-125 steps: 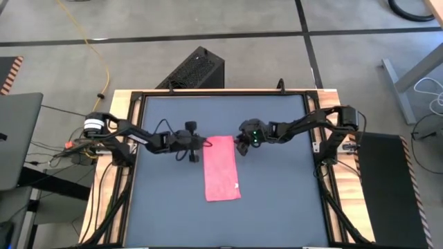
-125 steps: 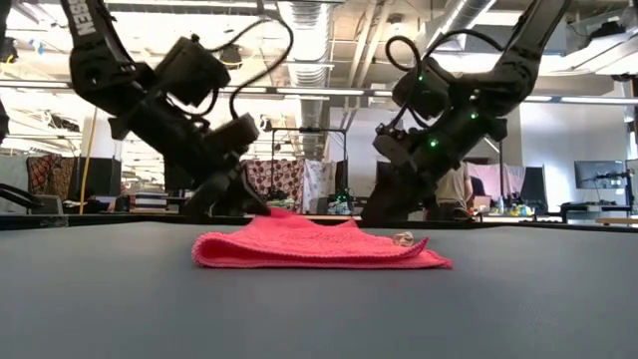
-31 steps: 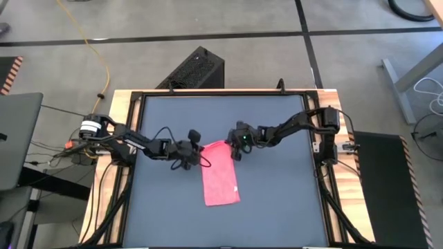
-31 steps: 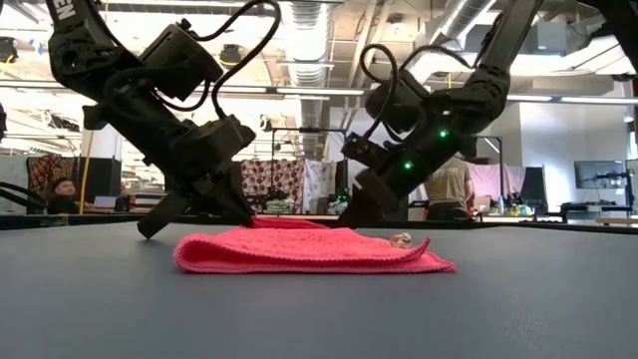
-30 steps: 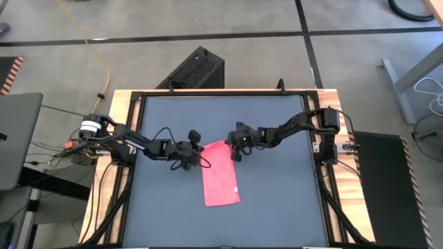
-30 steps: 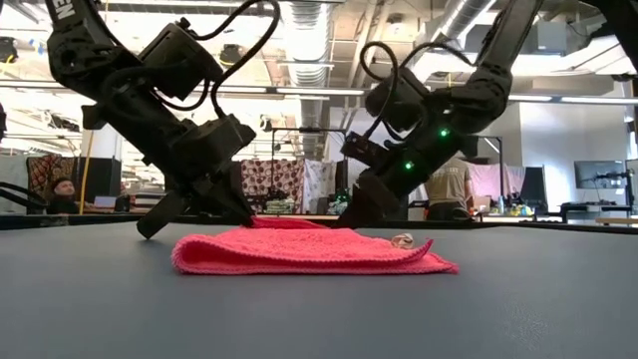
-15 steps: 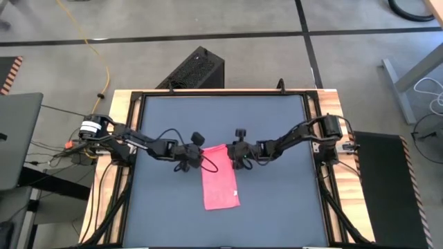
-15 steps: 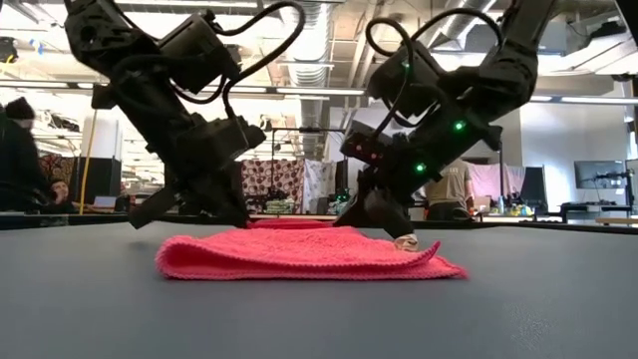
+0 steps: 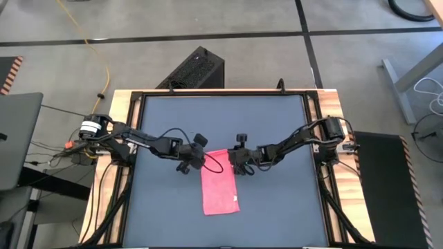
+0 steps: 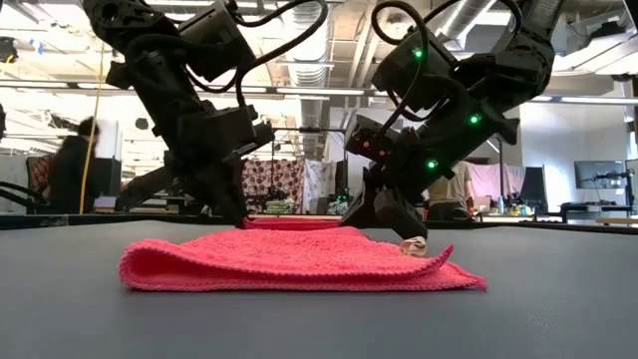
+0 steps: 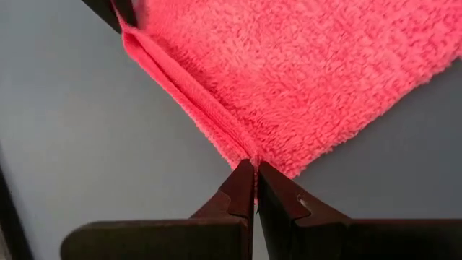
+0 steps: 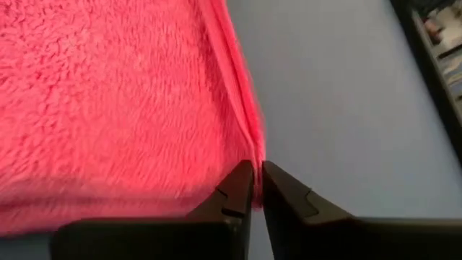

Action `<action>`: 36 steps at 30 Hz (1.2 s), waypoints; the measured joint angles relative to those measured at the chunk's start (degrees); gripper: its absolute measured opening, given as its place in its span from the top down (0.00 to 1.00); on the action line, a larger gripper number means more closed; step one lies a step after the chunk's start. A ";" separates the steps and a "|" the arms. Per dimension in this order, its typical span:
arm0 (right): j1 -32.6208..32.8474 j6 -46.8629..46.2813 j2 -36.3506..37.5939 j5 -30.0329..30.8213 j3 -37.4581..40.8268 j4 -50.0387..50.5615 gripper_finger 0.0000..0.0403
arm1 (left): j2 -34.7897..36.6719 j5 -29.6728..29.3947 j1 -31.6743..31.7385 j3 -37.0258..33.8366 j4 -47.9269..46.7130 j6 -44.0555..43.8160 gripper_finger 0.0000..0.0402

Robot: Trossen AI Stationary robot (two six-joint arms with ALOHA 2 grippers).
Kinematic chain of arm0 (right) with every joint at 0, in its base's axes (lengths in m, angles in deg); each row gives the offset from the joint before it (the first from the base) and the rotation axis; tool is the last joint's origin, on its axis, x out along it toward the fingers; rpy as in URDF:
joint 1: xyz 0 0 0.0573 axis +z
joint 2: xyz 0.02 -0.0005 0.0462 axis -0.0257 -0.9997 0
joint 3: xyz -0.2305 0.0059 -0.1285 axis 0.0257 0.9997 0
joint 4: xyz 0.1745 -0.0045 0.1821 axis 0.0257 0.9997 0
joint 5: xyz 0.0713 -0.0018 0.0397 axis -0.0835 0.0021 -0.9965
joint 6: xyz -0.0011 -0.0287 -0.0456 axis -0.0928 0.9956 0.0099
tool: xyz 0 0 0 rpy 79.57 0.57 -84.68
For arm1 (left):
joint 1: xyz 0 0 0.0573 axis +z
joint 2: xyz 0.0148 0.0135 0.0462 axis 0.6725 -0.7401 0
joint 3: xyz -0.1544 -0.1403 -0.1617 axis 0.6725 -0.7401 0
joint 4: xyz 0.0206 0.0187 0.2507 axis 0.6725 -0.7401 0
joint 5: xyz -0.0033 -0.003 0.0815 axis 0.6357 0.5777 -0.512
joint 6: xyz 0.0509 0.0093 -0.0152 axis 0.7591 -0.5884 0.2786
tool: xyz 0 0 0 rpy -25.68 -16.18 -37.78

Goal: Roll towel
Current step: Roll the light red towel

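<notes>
Low, both arms pinching towel [image 9: 219,186] corners

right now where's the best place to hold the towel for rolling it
Hold the towel at its two far corners, coming in from each side: that thin doubled edge lies flat and free. The left gripper and right gripper are pinched shut on those corners, and the rest of the cloth lies flat towards the near edge, probably leaving room to roll that way.
</notes>
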 joint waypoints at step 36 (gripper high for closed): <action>-5.32 -26.69 -1.47 -16.59 0.05 -9.05 0.96 | 0.00 3.32 0.00 0.23 -3.33 -3.63 1.00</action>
